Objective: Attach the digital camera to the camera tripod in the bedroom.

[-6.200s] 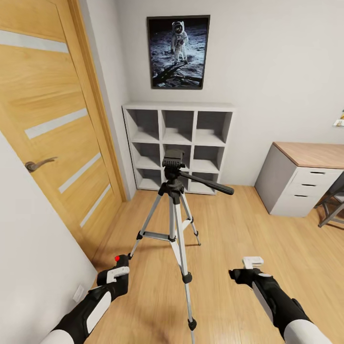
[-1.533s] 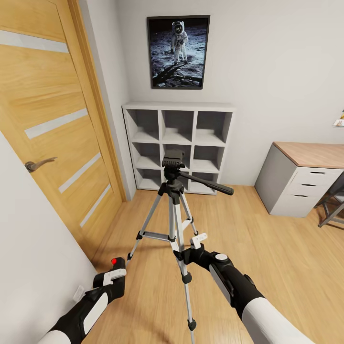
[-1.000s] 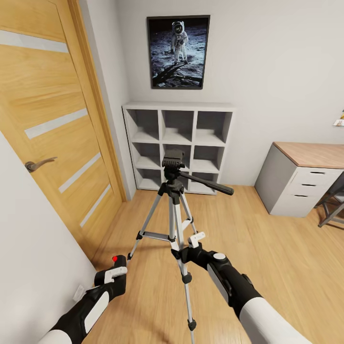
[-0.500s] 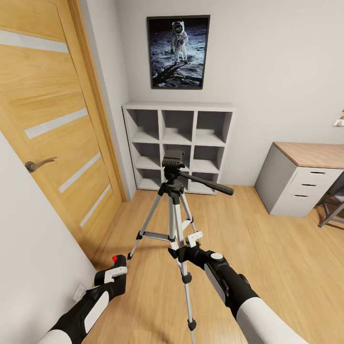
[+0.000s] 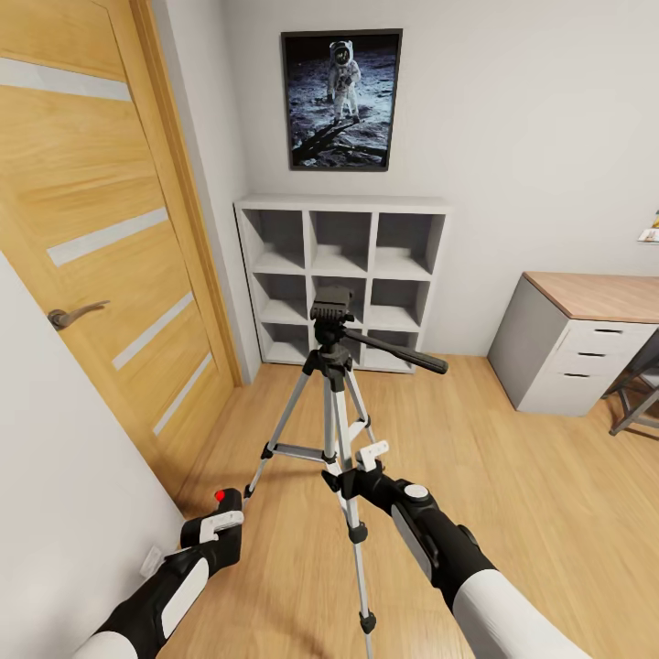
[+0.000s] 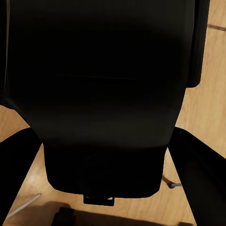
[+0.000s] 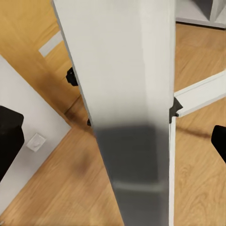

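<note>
R arm has swung in from the right since the oldest head frame and now its gripper point(image 5: 345, 475) sits at the front leg of the camera tripod point(image 5: 333, 384), around the mid-leg joint. Over the last sec or so it only creeps a bit further in; L arm barely moves, head cam static. R wrist view: the silver leg tube point(image 7: 127, 108) runs straight between the fingers, very close to the lens, black finger tips at either edge of that view, so fingers look spread w/ the leg between them. Can't tell if pads touch the leg yet; not clamped from what shows.

L gripper point(image 5: 220, 522) holds the digital camera point(image 5: 226, 502), red spot on its top corner, low and out to the left of the tripod, well apart from the tripod head. L wrist view is mostly the camera's black body point(image 6: 103, 94) sitting between the L fingers, wood floor behind, so fingers closed on it.

Meaning for task: judged as a bracing step, R arm getting ready to steady the tripod before L lifts the camera up to the head plate. Mount itself not yet started; the plate is bare. Risk: R fingers nudging the leg and tipping or sliding the stand.
</note>
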Tool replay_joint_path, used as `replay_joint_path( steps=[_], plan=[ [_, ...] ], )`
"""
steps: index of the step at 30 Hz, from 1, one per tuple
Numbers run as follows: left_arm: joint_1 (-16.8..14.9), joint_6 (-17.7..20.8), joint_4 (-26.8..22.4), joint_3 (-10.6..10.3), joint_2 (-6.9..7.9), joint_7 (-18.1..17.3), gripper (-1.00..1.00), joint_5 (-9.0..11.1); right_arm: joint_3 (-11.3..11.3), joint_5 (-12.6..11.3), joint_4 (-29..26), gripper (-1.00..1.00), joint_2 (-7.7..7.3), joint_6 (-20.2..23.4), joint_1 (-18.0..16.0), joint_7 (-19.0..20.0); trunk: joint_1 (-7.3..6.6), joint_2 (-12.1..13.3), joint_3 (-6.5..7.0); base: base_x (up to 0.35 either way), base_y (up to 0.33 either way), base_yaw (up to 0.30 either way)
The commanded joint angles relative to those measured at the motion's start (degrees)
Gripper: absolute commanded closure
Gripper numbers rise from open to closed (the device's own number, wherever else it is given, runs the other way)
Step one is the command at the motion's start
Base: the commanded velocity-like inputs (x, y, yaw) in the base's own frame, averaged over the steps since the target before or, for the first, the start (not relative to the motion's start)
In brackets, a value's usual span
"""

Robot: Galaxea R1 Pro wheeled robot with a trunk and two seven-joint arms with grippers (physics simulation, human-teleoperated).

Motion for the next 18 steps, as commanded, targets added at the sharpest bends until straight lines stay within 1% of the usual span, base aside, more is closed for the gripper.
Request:
replay_joint_path(
  steps=[1,5,8,10,11,13,14,18],
  plan=[
    [-0.04,0.17,-0.14,-0.47,0.09,0.59,1.0,0.57,0.04,-0.53,-0.08,-1.0,0.0,0.43,-0.04,-0.01,0.03,-0.12,-0.11,0.0,0.0,0.0],
    [-0.04,0.17,-0.14,-0.47,0.08,0.59,1.0,0.57,0.01,-0.53,-0.09,-1.0,0.01,0.35,-0.04,-1.05,0.03,-0.12,-0.11,0.0,0.0,0.0],
    [-0.04,0.17,-0.14,-0.47,0.09,0.59,1.0,0.57,0.05,-0.53,-0.12,-1.0,0.03,0.31,-0.04,-2.63,0.03,-0.12,-0.11,0.0,0.0,0.0],
    [-0.04,0.17,-0.15,-0.47,0.09,0.59,1.0,0.57,0.06,-0.53,-0.15,-1.0,0.05,0.05,-0.04,-4.69,0.03,-0.12,-0.11,0.0,0.0,0.0],
    [-0.04,0.17,-0.17,-0.47,0.09,0.59,1.0,0.57,0.13,-0.53,-0.14,-1.0,0.09,-0.69,-0.04,-6.75,0.03,-0.12,-0.11,0.0,0.0,0.0],
    [-0.04,0.17,-0.18,-0.47,0.09,0.59,1.0,0.57,0.16,-0.53,-0.12,-1.0,0.14,-0.87,-0.04,-7.18,0.03,-0.12,-0.11,0.0,0.0,0.0],
    [-0.04,0.17,-0.18,-0.47,0.09,0.59,1.0,0.57,0.16,-0.53,-0.11,1.0,0.14,-1.01,-0.04,-7.46,0.03,-0.12,-0.11,0.0,0.0,0.0],
    [-0.04,0.17,-0.18,-0.47,0.09,0.59,1.0,0.57,0.2,-0.53,-0.09,1.0,0.14,-1.14,-0.04,-7.83,0.03,-0.12,-0.11,0.0,0.0,0.0]
  ],
)
